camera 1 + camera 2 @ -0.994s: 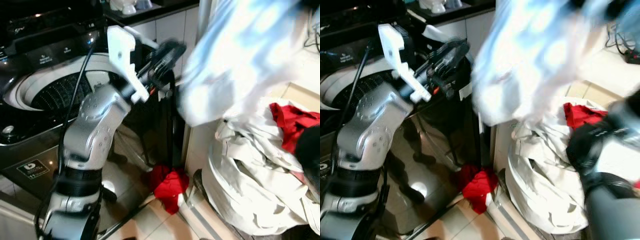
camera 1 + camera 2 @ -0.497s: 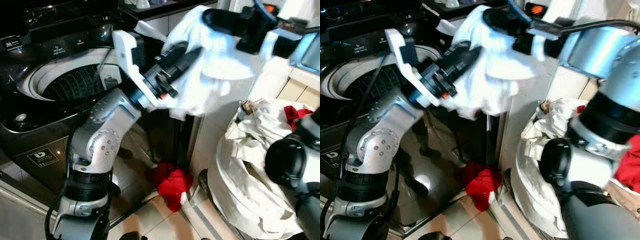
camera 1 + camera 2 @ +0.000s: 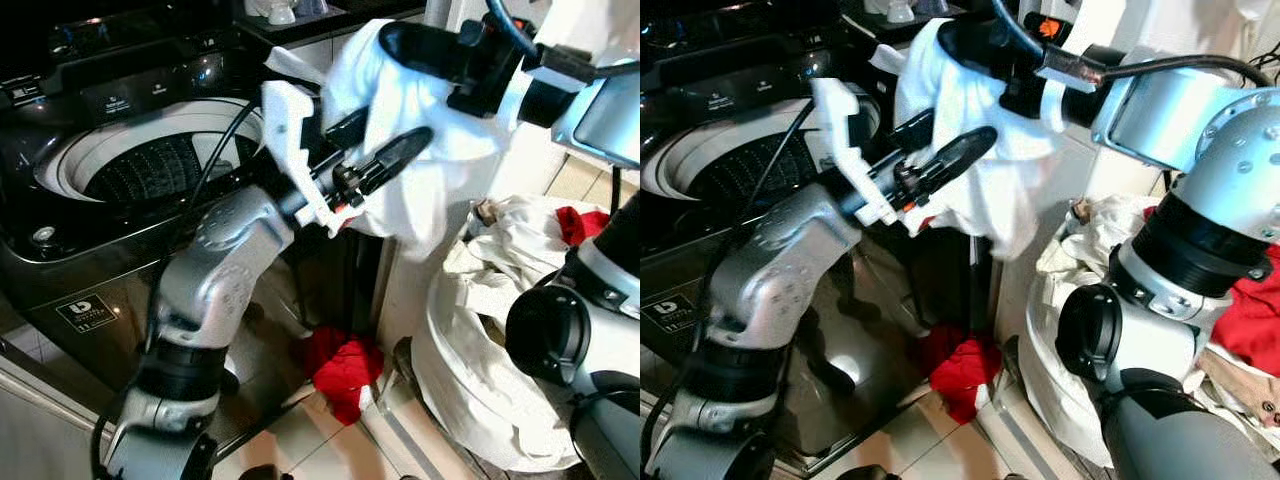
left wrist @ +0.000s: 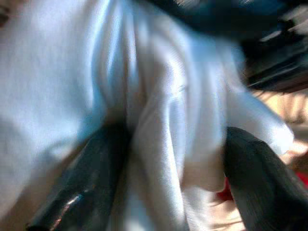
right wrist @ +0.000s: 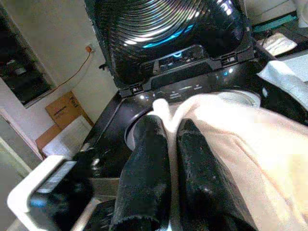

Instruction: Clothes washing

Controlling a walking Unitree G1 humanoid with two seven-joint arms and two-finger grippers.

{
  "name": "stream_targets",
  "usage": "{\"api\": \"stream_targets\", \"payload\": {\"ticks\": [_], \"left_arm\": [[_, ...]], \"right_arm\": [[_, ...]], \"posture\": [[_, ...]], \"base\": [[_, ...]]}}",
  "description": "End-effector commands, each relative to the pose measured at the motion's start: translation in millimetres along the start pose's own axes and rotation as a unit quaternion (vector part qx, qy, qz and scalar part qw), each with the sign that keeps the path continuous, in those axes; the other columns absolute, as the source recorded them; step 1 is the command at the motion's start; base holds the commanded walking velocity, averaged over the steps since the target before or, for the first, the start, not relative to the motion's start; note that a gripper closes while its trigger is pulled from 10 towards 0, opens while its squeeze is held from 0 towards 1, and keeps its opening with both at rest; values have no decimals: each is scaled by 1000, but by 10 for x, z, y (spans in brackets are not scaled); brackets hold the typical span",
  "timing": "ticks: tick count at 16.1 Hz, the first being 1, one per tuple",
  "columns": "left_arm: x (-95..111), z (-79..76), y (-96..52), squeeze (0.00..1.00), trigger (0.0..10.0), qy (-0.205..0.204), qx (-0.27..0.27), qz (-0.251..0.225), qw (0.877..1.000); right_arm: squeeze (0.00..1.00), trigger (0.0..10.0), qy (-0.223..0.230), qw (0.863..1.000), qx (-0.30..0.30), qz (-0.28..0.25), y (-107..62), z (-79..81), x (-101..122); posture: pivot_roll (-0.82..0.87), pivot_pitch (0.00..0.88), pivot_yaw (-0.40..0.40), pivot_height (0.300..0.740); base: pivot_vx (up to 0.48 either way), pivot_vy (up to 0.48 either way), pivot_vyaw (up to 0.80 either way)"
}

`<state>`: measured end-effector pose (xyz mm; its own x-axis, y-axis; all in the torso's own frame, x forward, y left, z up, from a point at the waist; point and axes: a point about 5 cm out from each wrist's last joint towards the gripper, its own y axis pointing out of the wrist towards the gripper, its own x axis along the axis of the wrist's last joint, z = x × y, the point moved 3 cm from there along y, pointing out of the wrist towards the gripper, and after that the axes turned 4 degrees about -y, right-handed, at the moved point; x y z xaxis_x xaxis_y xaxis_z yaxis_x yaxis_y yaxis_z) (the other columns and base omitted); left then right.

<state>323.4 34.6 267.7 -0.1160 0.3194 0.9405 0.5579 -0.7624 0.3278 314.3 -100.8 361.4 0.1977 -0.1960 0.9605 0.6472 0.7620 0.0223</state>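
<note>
Since a second ago, the white garment (image 3: 430, 160) has been carried from over the laundry basket (image 3: 480, 370) toward the washing machine (image 3: 130, 160), so loading looks close. The left gripper (image 3: 385, 160) is seen spread apart against the cloth; the right gripper (image 3: 425, 45) is clamped on its top fold, short of the drum (image 3: 150, 170).
</note>
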Motion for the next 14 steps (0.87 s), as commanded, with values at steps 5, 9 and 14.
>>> {"api": "stream_targets", "payload": {"ticks": [5, 9, 14], "left_arm": [[54, 224, -2, 0, 0, 18, 64, -10, 998], [84, 202, 15, 0, 0, 5, 54, -27, 998], [115, 228, 22, 0, 0, 4, 59, -37, 998]], "right_arm": [[0, 0, -11, 1000, 25, -8, -8, 111, 6], [0, 0, -11, 1000, 29, -5, 8, 135, -33], [0, 0, -9, 1000, 24, 0, 11, 122, -61]], "posture": [[-72, 0, 39, 740], [-74, 0, 42, 740], [-72, 0, 42, 740]], "base": [[0, 0, 0], [0, 0, 0], [0, 0, 0]]}}
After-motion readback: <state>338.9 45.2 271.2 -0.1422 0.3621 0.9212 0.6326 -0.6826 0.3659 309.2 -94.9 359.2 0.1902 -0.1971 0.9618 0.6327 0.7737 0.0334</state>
